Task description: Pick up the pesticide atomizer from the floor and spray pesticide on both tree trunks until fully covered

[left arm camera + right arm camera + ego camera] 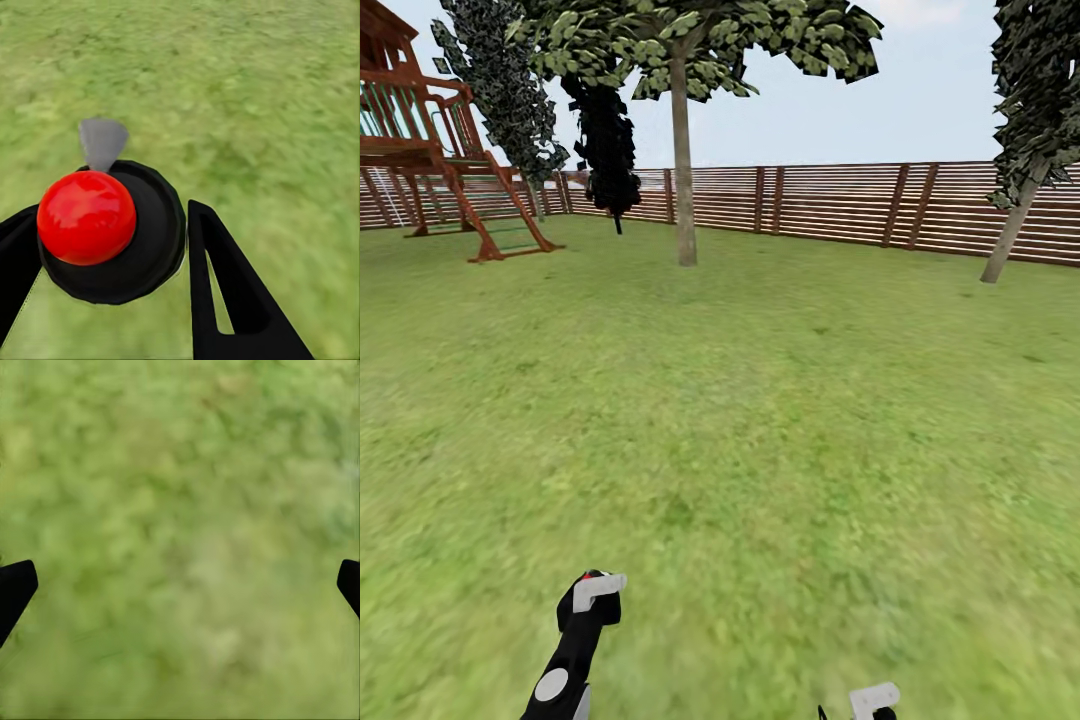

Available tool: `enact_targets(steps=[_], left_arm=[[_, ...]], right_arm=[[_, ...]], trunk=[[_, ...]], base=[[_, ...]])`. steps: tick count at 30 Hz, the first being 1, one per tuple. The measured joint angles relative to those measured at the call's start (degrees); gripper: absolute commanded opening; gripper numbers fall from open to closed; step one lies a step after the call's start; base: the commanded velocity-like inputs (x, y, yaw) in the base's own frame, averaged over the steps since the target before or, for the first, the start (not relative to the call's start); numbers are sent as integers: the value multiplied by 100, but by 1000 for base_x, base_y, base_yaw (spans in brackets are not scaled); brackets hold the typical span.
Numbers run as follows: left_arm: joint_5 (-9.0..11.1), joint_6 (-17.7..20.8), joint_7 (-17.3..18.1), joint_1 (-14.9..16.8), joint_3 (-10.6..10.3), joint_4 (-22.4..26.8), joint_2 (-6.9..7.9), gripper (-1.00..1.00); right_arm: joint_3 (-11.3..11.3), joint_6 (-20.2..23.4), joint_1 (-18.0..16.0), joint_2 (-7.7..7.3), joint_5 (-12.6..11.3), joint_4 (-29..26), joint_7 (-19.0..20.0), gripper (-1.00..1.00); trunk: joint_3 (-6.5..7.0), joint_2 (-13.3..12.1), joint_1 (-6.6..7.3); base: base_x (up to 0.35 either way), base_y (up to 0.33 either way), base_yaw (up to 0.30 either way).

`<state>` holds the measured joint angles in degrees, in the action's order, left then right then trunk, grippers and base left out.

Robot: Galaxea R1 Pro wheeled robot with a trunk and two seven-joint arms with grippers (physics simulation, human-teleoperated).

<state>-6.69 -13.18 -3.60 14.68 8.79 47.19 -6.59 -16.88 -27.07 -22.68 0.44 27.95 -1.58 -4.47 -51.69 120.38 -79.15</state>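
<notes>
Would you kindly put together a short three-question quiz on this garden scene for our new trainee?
1. True or false: the left gripper is shut on the atomizer.
2. Which stands nearest the wooden play structure? A) the straight pale tree trunk B) the black tree C) the leaning tree trunk
3. Fill in: the right gripper is ____ above the grass.

Key: 1 true; 2 B; 3 open.

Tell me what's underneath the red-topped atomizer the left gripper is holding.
Grass lies below the atomizer held in the left gripper. Its body and the ground directly beneath are hidden by its black cap.
</notes>
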Motion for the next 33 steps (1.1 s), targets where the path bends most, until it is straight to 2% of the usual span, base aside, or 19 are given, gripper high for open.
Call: enact_targets(steps=[33], left_arm=[[5, 0, 0, 0, 0, 0, 0, -100]], right_arm=[[0, 1, 0, -1, 3, 0, 1, 100]], trunk=[[0, 0, 0]], base=[[334, 133, 0]])
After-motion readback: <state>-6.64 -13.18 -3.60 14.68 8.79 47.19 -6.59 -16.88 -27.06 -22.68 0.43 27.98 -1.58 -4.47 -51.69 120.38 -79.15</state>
